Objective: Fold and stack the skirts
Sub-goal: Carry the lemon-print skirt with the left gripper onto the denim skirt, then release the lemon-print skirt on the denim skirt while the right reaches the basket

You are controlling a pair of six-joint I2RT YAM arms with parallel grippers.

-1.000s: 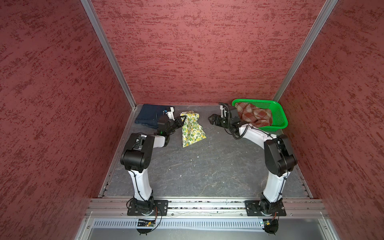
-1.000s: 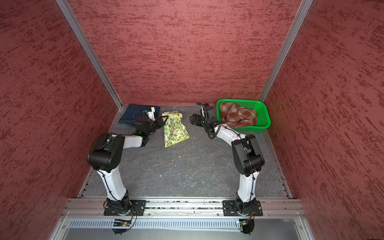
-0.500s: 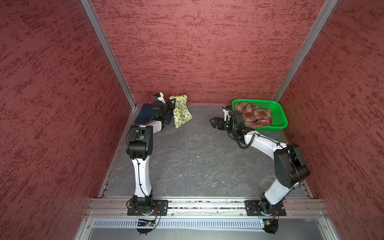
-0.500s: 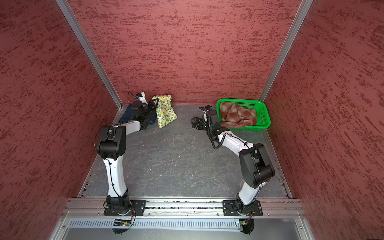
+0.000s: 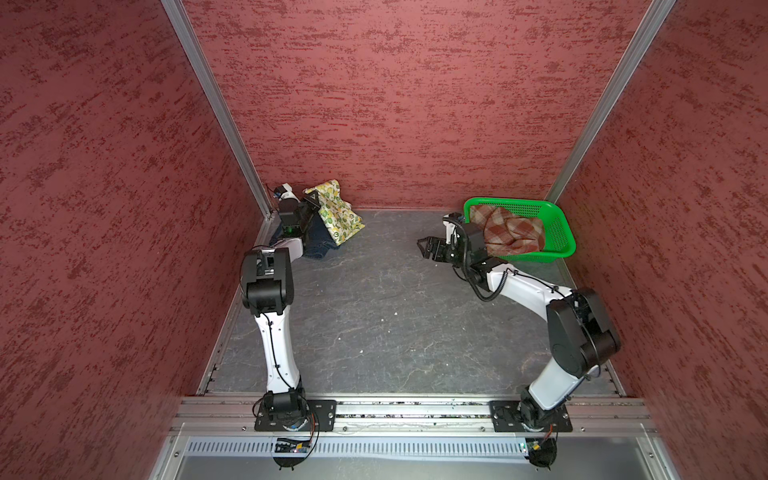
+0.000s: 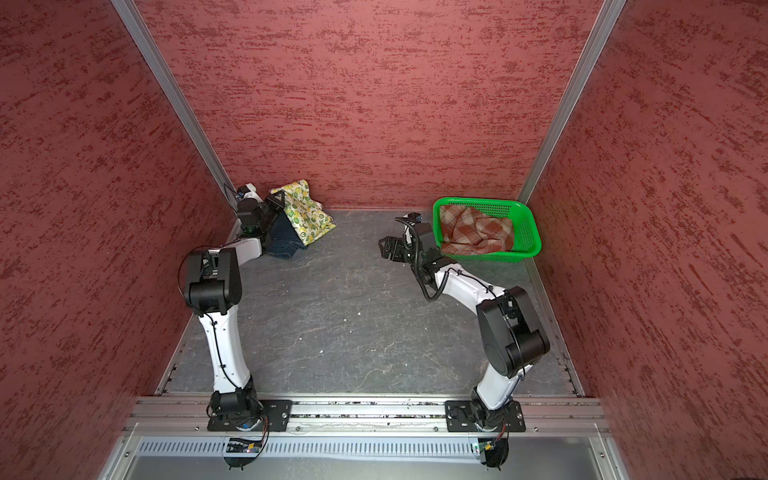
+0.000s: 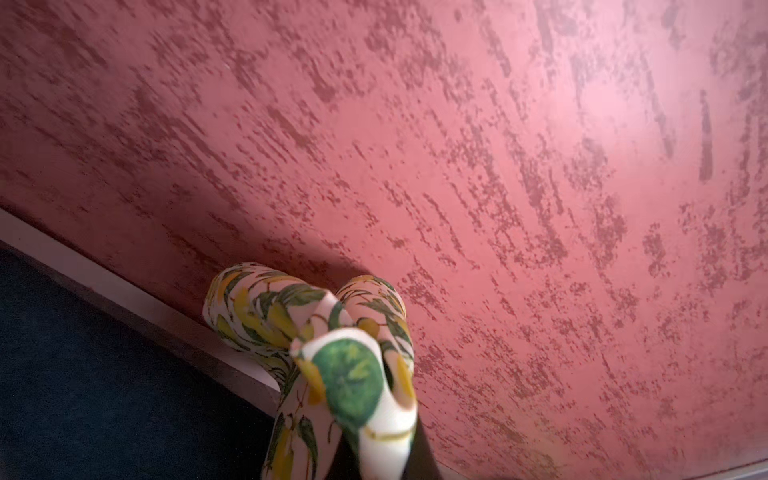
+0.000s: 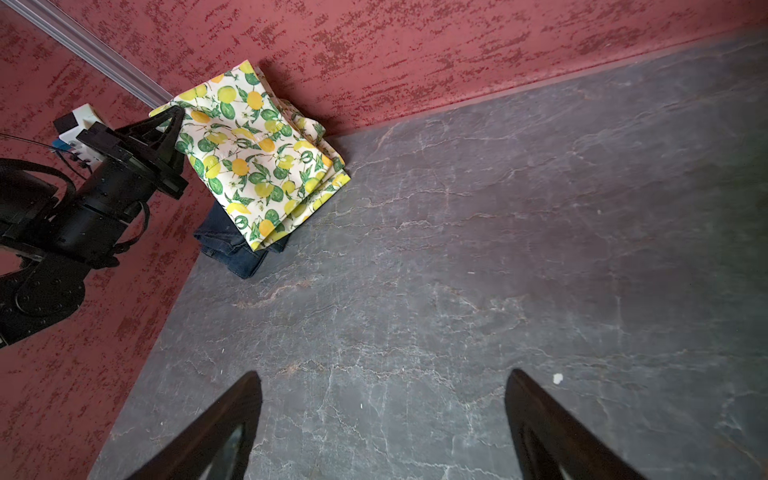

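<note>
Left fingers [image 8: 166,129] clamp a folded lemon-print skirt [image 8: 257,158] draped over folded navy denim [image 8: 228,245]. Right fingers [image 8: 232,415] spread apart, empty, beside a perforated green basket [image 5: 559,232] holding crumpled plaid skirt [image 5: 511,230].

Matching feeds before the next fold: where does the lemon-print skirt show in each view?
Top view: lemon-print skirt, back-left corner.
Top view: same corner.
Left wrist: bunched close-up against the wall.
Right wrist: far corner, held by the left end effector.
Shared landmark: navy denim skirt beneath it.
</note>
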